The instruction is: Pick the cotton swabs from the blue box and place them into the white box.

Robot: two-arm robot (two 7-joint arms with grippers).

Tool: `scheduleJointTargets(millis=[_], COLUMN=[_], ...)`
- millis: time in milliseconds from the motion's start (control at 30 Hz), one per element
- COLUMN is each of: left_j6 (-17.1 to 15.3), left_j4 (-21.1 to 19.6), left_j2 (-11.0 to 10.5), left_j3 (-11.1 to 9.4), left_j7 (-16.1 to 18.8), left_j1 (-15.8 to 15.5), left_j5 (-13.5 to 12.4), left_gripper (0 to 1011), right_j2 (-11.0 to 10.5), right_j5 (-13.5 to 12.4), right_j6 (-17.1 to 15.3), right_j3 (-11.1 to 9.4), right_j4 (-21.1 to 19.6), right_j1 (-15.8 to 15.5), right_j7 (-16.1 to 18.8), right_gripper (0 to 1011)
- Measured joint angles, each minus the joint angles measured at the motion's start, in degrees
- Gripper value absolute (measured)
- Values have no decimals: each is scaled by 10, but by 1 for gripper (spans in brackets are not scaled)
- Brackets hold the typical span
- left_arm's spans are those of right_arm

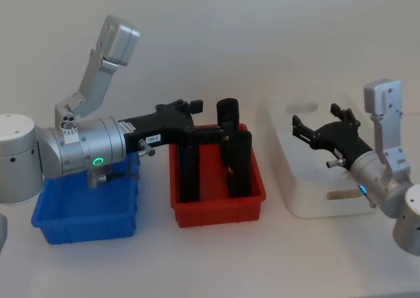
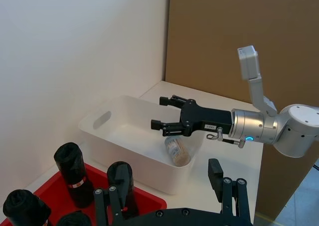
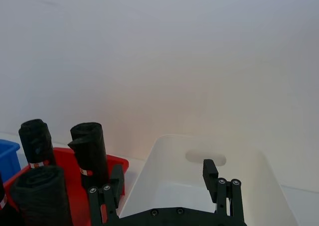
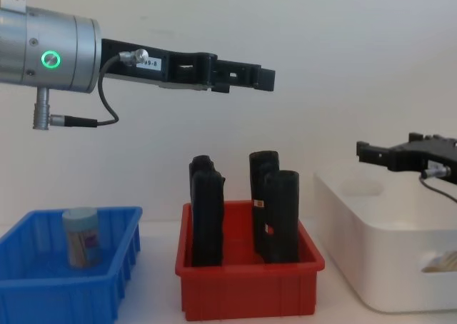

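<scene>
1. Beneath the red bin [image 1: 216,212], one bench [image 1: 197,265], carrying three containers.
2. Right of the red bin, one white box [image 1: 308,203], largest of the three.
3. Left of the red bin, one blue box [image 1: 85,229].
4. High above the red bin, left end effector [image 4: 257,77], fingers spread wide, carrying nothing.
5. Right of the red bin, just over the white box, right end effector [image 2: 158,112], likewise spread and empty.
6. Inside the red bin, four black rolls [image 2: 72,173] standing on end.
7. Two jars counted: one of cotton swabs [image 2: 175,150] lying on its side in the white box, under the right end effector; the other jar [image 4: 81,237] upright in the blue box, left of the red bin.
8. Judged half done, between carries. Next: bring the left end effector leftward off the red bin, lower into the blue box, close on the upright jar's sides, lift clear of the wall.
</scene>
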State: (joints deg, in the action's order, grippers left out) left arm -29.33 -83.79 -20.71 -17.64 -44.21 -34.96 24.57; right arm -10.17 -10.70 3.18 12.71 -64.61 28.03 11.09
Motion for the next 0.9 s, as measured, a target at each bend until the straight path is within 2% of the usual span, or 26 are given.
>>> scheduleJointTargets(millis=[200, 500, 700, 900], left_j6=[0, 1, 18, 46], left_j4=[0, 0, -6, -15], left_j2=[0, 0, -1, -2], left_j3=[0, 0, -6, -14], left_j7=[0, 4, 28, 72], left_j1=[0, 2, 14, 36], left_j5=[0, -1, -8, -21], left_gripper=[1004, 1004, 1004, 1004], right_j2=[-8, -11, -17, -27], right_j5=[-7, -10, -13, -19], right_j6=[0, -1, -5, -11], right_j3=[-3, -4, -4, -3], right_j4=[-50, -66, -88, -125], right_j1=[-23, -32, -50, -82], right_j7=[-6, -8, -12, -21], right_gripper=[1001, 1001, 1001, 1001])
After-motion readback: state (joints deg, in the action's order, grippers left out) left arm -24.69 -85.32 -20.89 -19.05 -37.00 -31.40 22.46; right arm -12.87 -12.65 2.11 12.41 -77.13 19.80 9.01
